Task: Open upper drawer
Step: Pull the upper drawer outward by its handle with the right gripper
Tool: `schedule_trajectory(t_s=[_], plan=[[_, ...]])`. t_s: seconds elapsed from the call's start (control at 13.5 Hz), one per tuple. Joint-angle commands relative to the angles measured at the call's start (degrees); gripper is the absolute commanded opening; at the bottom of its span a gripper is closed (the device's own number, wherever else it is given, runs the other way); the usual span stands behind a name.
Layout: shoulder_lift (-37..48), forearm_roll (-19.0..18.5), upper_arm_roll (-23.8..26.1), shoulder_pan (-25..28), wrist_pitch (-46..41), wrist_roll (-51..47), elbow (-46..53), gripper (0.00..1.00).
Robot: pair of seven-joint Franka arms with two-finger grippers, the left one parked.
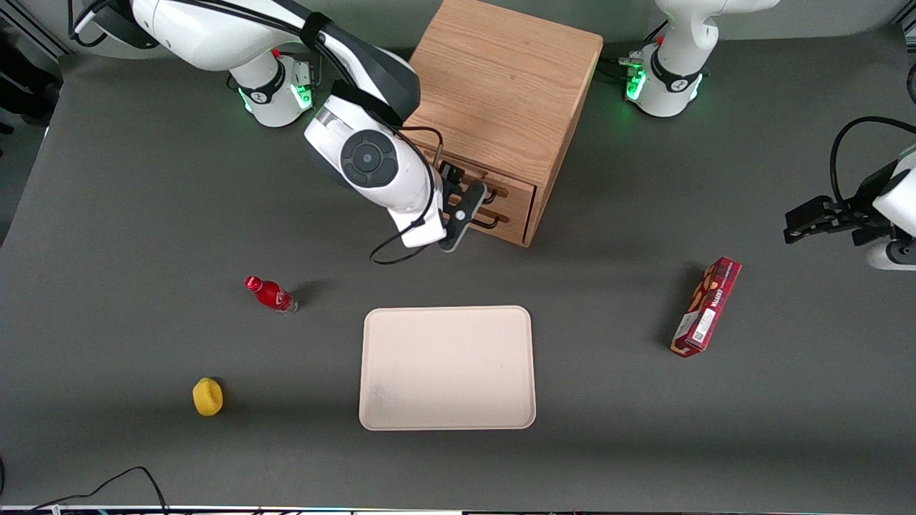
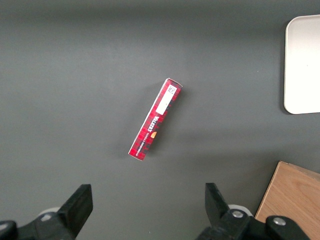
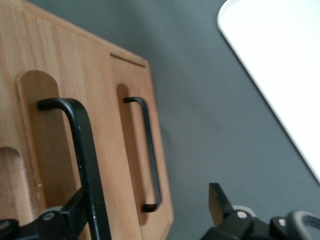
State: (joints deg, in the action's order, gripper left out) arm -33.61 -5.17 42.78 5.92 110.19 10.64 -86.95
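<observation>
Gripper [image 1: 469, 209] sits right in front of the wooden cabinet [image 1: 501, 107], its fingers spread wide and holding nothing. In the right wrist view the upper drawer's handle [image 3: 85, 165], a black bar, runs between the fingers, close against one of them [image 3: 70, 212], with the other finger [image 3: 220, 202] well clear; the lower drawer's handle [image 3: 150, 155] lies between the two fingers as well. The upper drawer [image 1: 494, 187] looks fully shut, flush with the cabinet front.

To do this well, I judge the gripper should centre on the upper bar alone, keeping the lower handle outside the fingers, then close firmly and pull straight out from the cabinet front, level with the counter [image 1: 143, 214], so the drawer slides without binding or dragging the cabinet toward the tray [image 1: 447, 368].
</observation>
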Motion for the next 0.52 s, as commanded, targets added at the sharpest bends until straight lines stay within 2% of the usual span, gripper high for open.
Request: schedule_trajectory(t_s=[0.0, 0.44], plan=[[-1.11, -1.86, -1.37, -0.91, 1.52, 3.50, 0.64, 1.00], [-1.20, -1.25, -5.85, -1.08, 2.13, 7.72, 3.10, 1.00]])
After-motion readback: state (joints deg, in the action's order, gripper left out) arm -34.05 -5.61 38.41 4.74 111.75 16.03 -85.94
